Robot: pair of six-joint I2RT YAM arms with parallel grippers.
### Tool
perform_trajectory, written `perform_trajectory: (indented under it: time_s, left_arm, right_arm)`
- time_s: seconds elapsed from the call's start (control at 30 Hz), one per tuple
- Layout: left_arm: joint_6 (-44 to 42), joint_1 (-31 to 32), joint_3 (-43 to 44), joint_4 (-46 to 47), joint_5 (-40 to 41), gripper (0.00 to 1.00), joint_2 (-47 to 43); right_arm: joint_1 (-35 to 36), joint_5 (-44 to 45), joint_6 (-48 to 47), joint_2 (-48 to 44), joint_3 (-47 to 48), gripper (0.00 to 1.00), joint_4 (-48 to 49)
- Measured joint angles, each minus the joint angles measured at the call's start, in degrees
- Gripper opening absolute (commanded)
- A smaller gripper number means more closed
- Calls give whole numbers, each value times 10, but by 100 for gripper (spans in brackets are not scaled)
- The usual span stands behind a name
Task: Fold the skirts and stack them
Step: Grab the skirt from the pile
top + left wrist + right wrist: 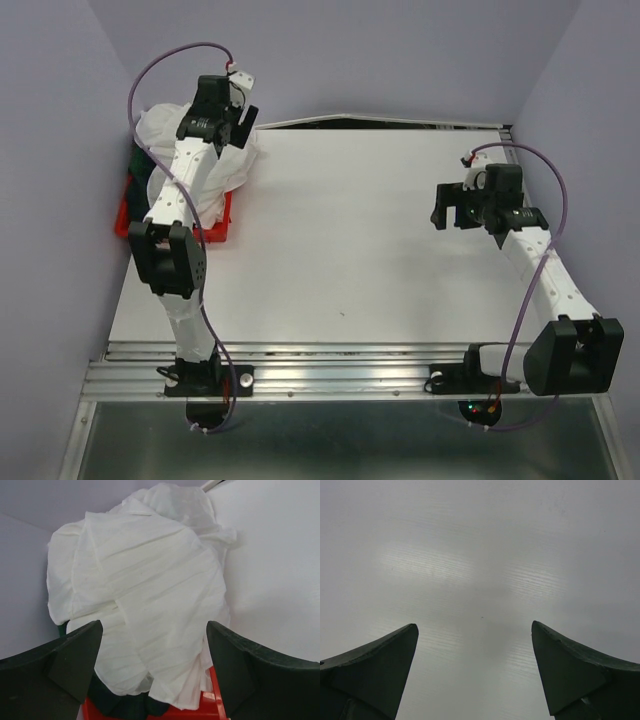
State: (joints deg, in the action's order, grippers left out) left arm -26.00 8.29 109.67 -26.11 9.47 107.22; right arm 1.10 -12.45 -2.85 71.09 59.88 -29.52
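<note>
White skirt (150,590) heaped on red tray (200,714) | left gripper (154,630) spread wide, empty

The left arm (178,190) and right arm (548,272) are each built of white tubular links joined by boxy black motor housings, and each sits on a black base plate (210,382). A thin purple cable (160,57) loops loosely along each arm to its wrist. The fingers (60,665) are matte, dark greenish-black plastic wedges tapering to blunt tips.
</note>
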Motion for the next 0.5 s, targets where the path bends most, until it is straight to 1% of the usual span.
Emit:
perform_trajectory:
  time_s: [0.03, 0.17, 0.5]
  left_arm:
    - [5, 0, 27, 1, 4, 96, 30]
    - [13, 2, 57, -3, 12, 96, 99]
    - [23, 11, 69, 4, 31, 96, 182]
  right_arm:
    - [0, 0, 0, 3, 0, 100, 0]
    - [0, -1, -2, 7, 0, 100, 0]
    - [0, -6, -3, 20, 0, 100, 0]
